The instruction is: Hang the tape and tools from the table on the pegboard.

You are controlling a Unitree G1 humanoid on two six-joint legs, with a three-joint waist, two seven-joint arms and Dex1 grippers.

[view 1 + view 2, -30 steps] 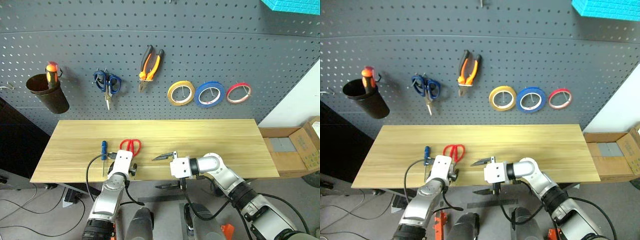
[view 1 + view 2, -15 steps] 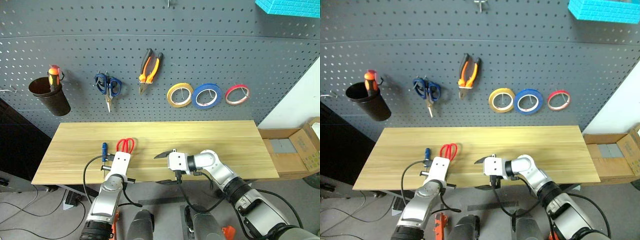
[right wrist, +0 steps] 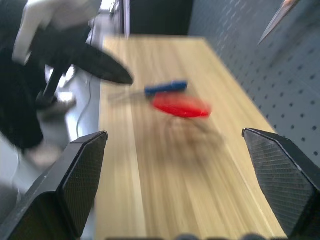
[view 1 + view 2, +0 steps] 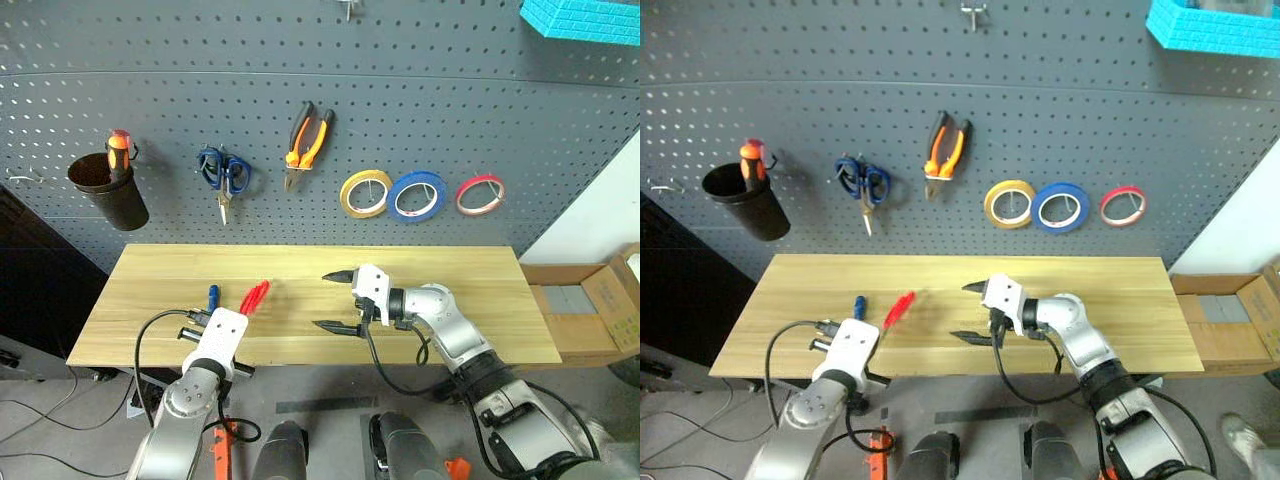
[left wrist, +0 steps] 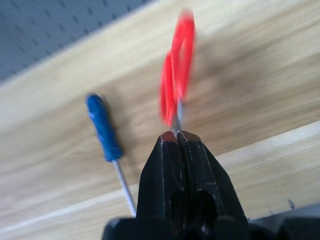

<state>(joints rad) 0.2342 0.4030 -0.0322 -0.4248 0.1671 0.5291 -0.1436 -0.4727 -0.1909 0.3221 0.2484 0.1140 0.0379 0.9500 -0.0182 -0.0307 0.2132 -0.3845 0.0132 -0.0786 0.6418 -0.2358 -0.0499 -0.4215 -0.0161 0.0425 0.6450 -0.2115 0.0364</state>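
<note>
Left wrist view: left hand clamped on blades of red-handled scissors, now lifted clear of table.
Were flat on table a second ago; pickup done, hanging on pegboard next. Blue-handled screwdriver left lying just beside. Right hand spread wide, empty, over table middle. Pliers and blue tape already hung. Blue-handled scissors, yellow tape and red tape occupy neighbouring hooks.

Red scissors lifted off table — blue screwdriver flat
</note>
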